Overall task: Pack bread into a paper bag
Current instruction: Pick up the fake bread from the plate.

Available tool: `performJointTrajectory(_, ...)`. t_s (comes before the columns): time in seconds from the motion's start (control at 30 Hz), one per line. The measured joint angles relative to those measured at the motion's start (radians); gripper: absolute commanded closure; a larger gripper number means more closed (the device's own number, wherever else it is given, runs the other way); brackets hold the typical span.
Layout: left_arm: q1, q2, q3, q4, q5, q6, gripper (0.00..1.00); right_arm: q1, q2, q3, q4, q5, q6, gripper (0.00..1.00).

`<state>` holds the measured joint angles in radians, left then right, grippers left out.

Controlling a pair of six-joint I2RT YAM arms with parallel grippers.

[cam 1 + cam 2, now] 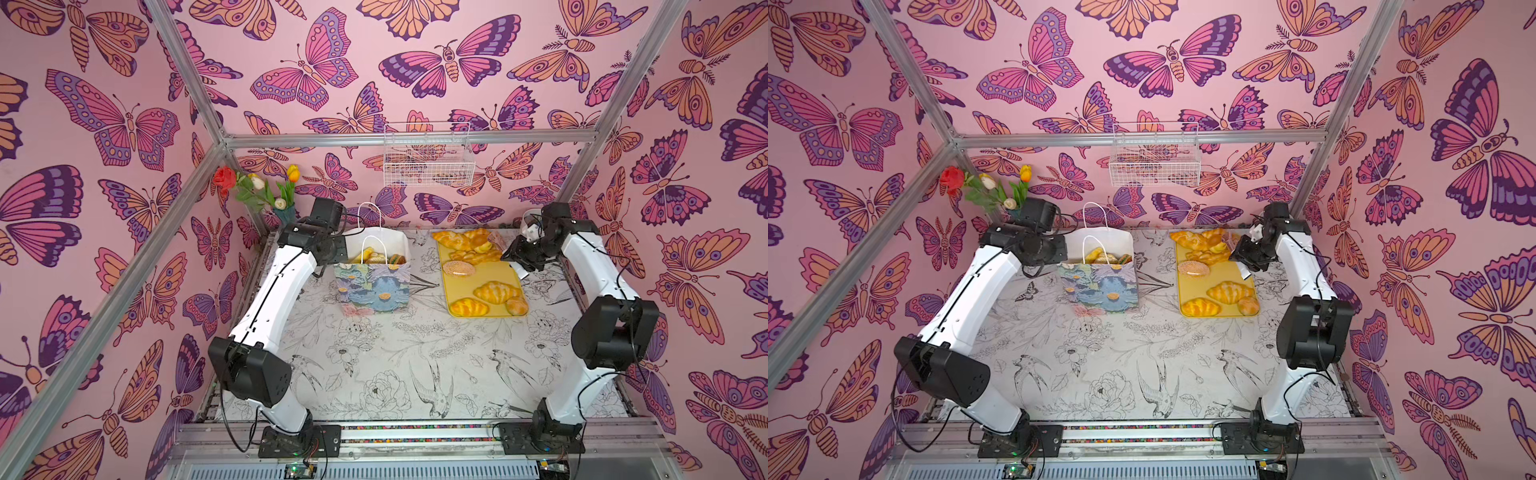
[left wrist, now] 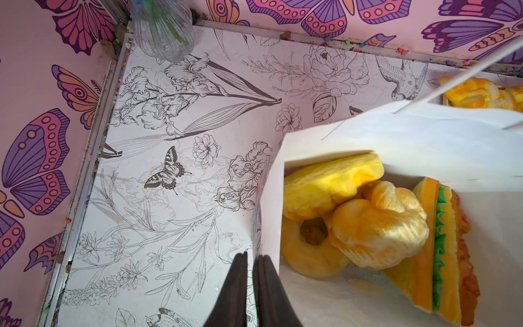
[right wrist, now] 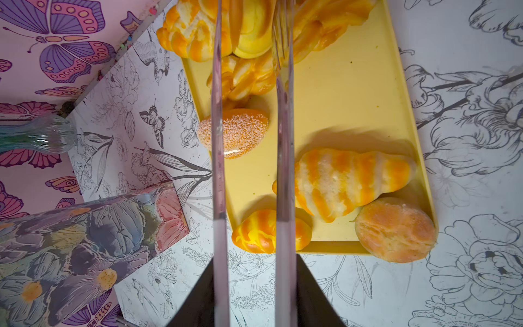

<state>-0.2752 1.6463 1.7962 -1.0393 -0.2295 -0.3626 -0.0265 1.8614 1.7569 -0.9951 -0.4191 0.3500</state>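
Standing on white bird-and-flower tabletop, pink butterfly walls around: blue-flowered paper bag, golden toy bread inside; more bread on flat yellow tray. The left gripper pinches bag rim; the right gripper holds clear tongs over tray.

Both top views overlook the whole table from high; wrist cameras face down, close above it.

Upright floral paper bag with bread inside, golden pastries alongside.
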Motion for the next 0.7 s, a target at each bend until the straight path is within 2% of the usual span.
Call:
performJointTrajectory(0.53, 0.0, 0.0, 0.0, 0.0, 0.0, 0.003, 0.86, 0.0, 0.077, 0.0, 0.02, -0.002, -0.005, 0.61)
performJointTrajectory(0.7, 0.0, 0.0, 0.0, 0.0, 0.0, 0.003, 0.86, 0.0, 0.095, 0.0, 0.027, -0.01, -0.011, 0.71)
